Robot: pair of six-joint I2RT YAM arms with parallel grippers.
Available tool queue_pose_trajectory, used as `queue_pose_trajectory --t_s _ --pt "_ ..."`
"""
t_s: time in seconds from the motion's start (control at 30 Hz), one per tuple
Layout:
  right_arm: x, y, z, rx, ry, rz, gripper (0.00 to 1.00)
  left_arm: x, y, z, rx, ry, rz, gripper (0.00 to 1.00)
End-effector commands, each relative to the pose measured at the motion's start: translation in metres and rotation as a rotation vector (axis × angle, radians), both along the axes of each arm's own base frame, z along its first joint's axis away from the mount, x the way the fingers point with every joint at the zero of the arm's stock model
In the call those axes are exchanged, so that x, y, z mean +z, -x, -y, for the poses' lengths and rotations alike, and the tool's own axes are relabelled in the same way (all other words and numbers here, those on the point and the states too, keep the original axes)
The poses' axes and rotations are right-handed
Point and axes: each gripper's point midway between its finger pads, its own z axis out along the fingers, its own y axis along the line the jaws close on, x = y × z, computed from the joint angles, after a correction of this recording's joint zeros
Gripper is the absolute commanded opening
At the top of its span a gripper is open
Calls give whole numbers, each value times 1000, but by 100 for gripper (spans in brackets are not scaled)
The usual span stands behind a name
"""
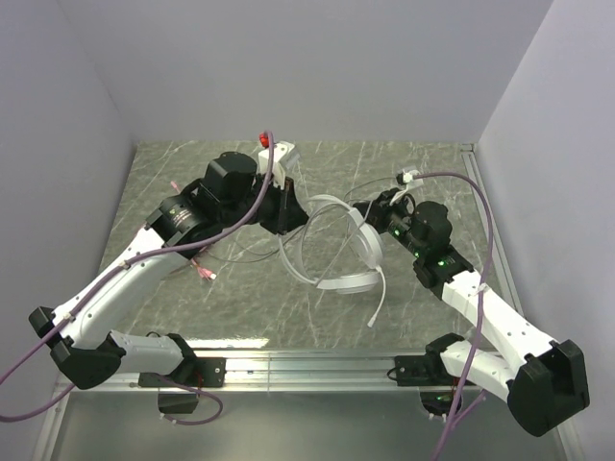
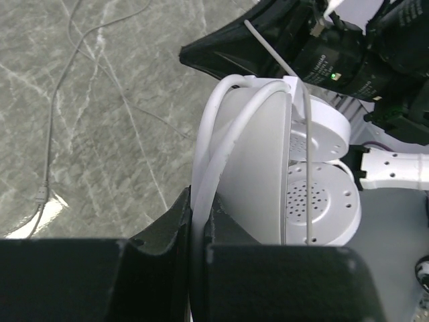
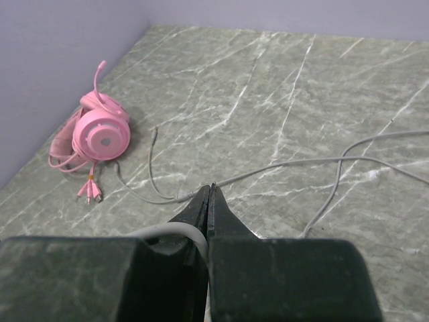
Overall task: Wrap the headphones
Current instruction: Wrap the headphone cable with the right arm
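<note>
The white headphones (image 1: 348,257) hang in mid-table between my two grippers. My left gripper (image 1: 285,219) is shut on their white headband (image 2: 201,168), and the two perforated ear cups (image 2: 320,194) lie just past my fingers. My right gripper (image 1: 368,209) is shut on the thin pale cable (image 3: 196,236), which runs on across the marble (image 3: 301,161). The pink headphones (image 3: 99,134) lie with their cable bunched by the left wall. In the top view my left arm hides them, apart from the pink plugs (image 1: 205,274).
The marble table top (image 1: 423,298) is walled on the left, back and right. A metal rail (image 1: 307,365) runs along the near edge. Loose loops of pale cable (image 2: 60,94) lie on the table left of the left gripper.
</note>
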Motion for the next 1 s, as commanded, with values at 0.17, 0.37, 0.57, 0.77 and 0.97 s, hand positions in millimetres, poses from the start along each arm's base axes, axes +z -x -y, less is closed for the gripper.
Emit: queue_pose_trajectory --t_s 0.17,0.37,0.57,0.77,0.97 --pt "-2 -11 11 -65 -28 10 2 76 54 21 -265 246 -4 0" --pt "-7 -11 2 -24 -51 -1 6 92 66 23 -325 284 -18 0" --pt "-17 -11 -5 4 -76 -17 9 105 75 23 -371 315 -30 0" --pt "-18 -9 -6 14 -84 -7 9 99 73 25 -367 304 -49 0" --pt "-14 -3 -7 25 -109 21 13 90 69 30 -371 310 -84 0"
